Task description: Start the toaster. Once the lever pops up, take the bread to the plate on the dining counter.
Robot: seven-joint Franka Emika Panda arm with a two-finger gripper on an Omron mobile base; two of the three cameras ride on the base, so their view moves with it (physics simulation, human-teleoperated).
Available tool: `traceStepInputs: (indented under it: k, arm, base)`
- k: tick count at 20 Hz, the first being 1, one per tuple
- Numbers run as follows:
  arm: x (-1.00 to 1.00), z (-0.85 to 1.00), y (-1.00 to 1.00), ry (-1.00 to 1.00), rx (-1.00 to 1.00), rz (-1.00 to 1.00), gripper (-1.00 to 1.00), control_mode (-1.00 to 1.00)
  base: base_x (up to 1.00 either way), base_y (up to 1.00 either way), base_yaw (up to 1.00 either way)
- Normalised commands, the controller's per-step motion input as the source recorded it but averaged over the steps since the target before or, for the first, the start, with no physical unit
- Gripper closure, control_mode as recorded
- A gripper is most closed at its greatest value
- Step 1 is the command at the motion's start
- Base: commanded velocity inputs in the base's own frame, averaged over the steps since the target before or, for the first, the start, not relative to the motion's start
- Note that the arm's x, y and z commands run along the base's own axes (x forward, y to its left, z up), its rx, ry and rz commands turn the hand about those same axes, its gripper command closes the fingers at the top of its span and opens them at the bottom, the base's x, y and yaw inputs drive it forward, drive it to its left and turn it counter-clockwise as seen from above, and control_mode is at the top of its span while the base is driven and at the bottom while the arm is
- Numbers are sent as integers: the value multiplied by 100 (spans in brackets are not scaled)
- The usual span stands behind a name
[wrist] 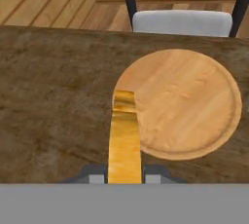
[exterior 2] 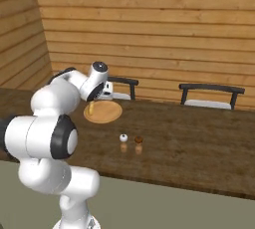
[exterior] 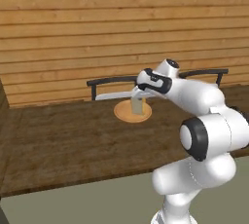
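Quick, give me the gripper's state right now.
Gripper: shut on the bread, holding the slice on edge over the near rim of the plate on the dining counter.

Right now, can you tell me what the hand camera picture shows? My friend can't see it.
A slice of bread is held edge-on in the gripper, its far end over the near left rim of a round wooden plate. The plate lies on the dark wood dining counter, and a grey-seated chair stands behind it.
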Motion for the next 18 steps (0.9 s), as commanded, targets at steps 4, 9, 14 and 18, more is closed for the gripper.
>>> traceStepInputs:
  k: [4, 9, 14, 18]
  arm:
    - [36, -24, 0, 0, 0, 0, 100, -100]
    - [35, -30, 0, 0, 0, 1, 100, -100]
    - [28, -20, 0, 0, 0, 1, 100, -100]
    - [30, -20, 0, 0, 0, 1, 100, -100]
  base:
    - [0, 0, 0]
    - [0, 0, 0]
    - [0, 0, 0]
    - [0, 0, 0]
